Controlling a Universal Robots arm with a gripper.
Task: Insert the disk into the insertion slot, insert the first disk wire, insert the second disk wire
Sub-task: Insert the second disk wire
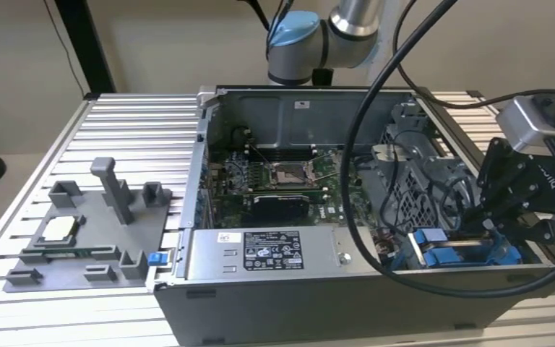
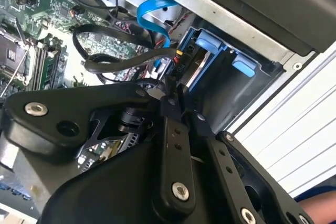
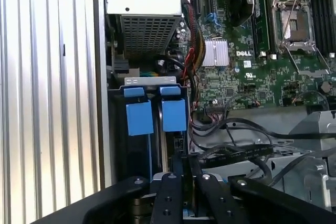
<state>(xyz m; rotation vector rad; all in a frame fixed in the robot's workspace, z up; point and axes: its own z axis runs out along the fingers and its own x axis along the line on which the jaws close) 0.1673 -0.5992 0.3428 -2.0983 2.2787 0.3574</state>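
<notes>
Down at the chassis corner nearest the exterior view's right, we are seeing the black two-finger gripper point(image 1: 494, 217) hanging over the insertion slot point(image 3: 155, 145), the grey metal bay with blue plastic rails. The fingers point(image 3: 169, 198) are sitting almost together in both wrist views, the gap between them a narrow slit; whether they are pinching a wire connector we cannot tell. The silver-grey hard drive in its bright blue carrier, the disk point(image 3: 173, 115), is looking already seated in the bay, blue tabs up, just beside a second blue-tabbed carrier. We are judging the work to be at a wire step. To do it well, we are thinking: keep the connector square to the drive's socket, press straight along the bay, avoid snagging the loose black cables point(image 2: 115, 64) and the flat blue cable point(image 2: 152, 17) lying near. The disk's end is lying directly ahead of the fingertips, close, contact unclear.
</notes>
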